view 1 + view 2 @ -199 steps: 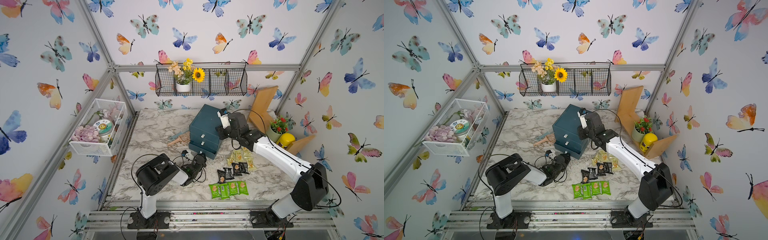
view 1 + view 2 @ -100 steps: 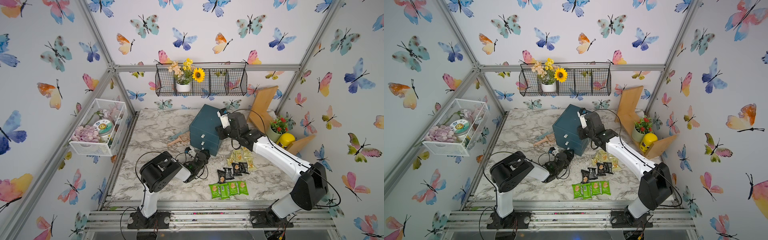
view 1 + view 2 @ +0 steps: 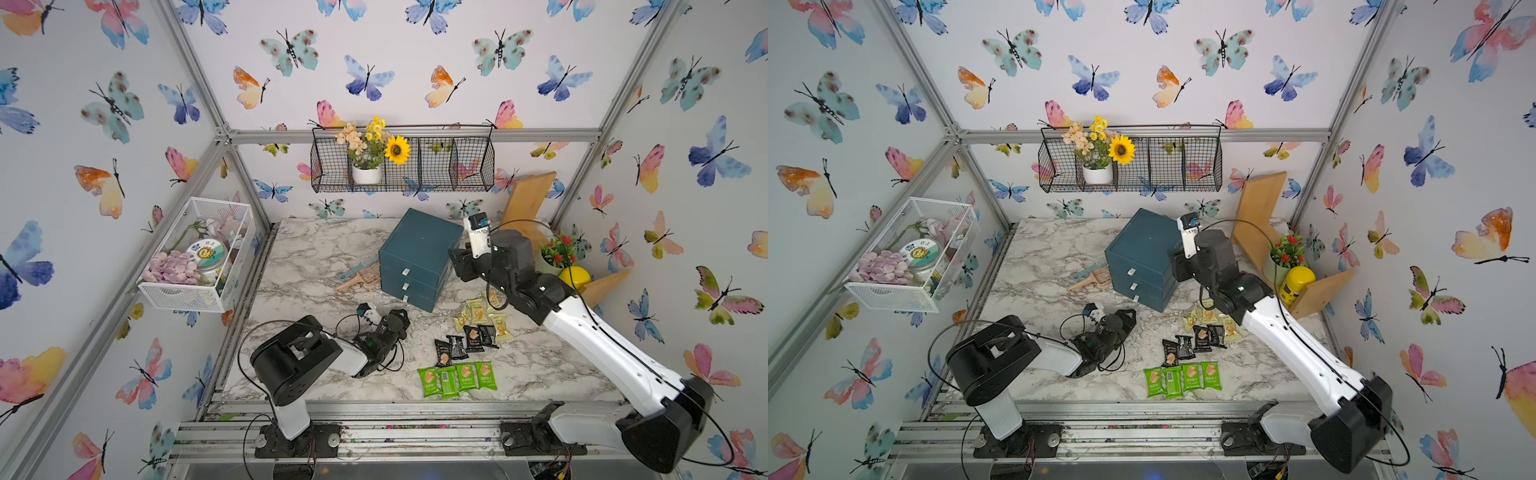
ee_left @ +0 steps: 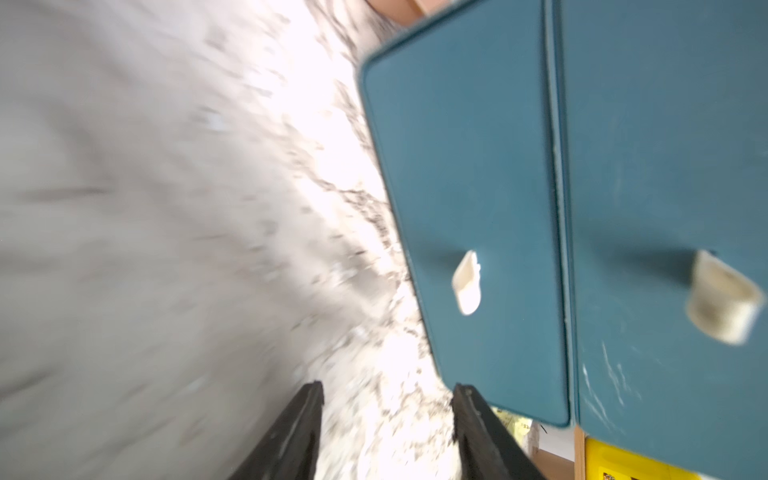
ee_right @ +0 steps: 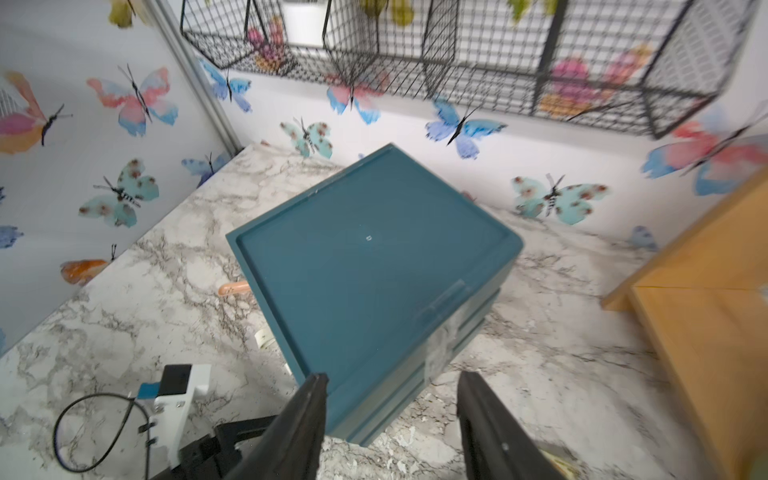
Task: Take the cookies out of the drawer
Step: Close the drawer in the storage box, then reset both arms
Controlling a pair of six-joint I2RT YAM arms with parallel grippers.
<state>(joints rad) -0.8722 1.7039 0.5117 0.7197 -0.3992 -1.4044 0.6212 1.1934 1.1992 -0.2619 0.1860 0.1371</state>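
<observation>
In both top views we look down from high in front of the drawer chest [image 3: 419, 245] [image 3: 1142, 245]. The left wrist camera faces its front closely; the right wrist camera overlooks its top.

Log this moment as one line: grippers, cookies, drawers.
left gripper: open, empty | right gripper: open, empty | cookies: on table | drawers: all shut

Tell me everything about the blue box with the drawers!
The box is dark teal, likely plastic, with rounded corners and a flat top edged by a low rim. Its front has three drawers stacked one above another, all shut, each with a small cream handle. What looks like clear tape sticks to one side. It stands upright on the marble table, near the back, turned at an angle. Nothing lies on top.
</observation>
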